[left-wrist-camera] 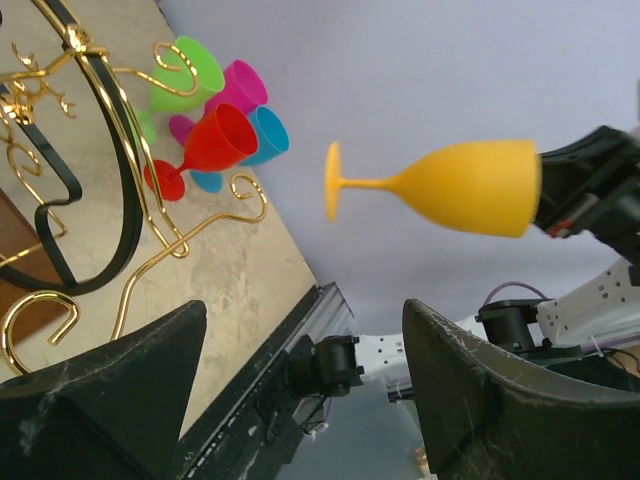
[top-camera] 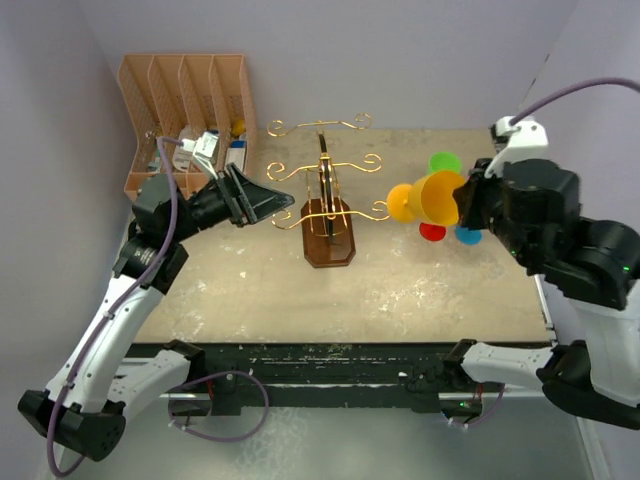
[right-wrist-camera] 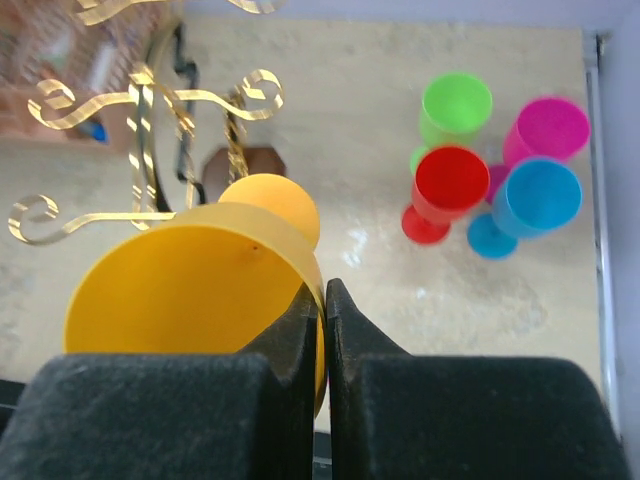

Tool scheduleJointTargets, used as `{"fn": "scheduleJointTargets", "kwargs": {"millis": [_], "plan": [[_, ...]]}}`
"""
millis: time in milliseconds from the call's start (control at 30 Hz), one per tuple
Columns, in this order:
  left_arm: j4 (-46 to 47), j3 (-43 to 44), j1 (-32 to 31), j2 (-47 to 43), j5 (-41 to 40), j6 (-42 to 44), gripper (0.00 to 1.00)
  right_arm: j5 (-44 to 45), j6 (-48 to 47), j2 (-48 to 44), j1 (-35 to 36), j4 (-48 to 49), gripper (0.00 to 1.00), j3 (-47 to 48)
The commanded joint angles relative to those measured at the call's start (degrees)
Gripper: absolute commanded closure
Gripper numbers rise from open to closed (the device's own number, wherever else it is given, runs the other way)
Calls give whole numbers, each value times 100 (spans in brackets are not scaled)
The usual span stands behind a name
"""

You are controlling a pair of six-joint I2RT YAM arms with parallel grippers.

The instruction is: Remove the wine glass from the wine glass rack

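Wine glass (top-camera: 432, 198): orange, lying sideways in the air with its foot toward the rack, clear of every scroll arm.
Right jaws: clamped on the bowl's thin wall at the rim.
Left jaws: wide apart and empty, just beside the rack's near scrolls.
Wine glass rack (top-camera: 327, 200): upright on the table (top-camera: 420, 290), between my two jaws.
Coloured glasses (right-wrist-camera: 452, 178): standing below and ahead of my right jaws.
Risk: my grip takes one edge only, so the glass may pivot or slip. A careless descent could topple the cluster.
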Motion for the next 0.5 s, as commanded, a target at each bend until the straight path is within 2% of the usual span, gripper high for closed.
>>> {"fn": "scheduleJointTargets", "kwargs": {"millis": [0, 167, 300, 367, 467], "plan": [[-103, 316, -5, -329, -314, 560, 18, -301, 448, -184, -318, 396, 100, -1274], [-290, 362, -5, -542, -354, 727, 19, -1129, 535, -513, -932, 845, 100, -2627], [-394, 374, -4, -694, -440, 789, 19, -2026, 409, -700, -1925, 1419, 100, -3694], [-412, 396, -4, -740, -464, 789, 20, -2313, 345, -785, -2337, 1633, 100, -4025], [-491, 431, -4, -763, -457, 835, 20, -2432, 311, -931, -2518, 1735, 100, -4063]]}}
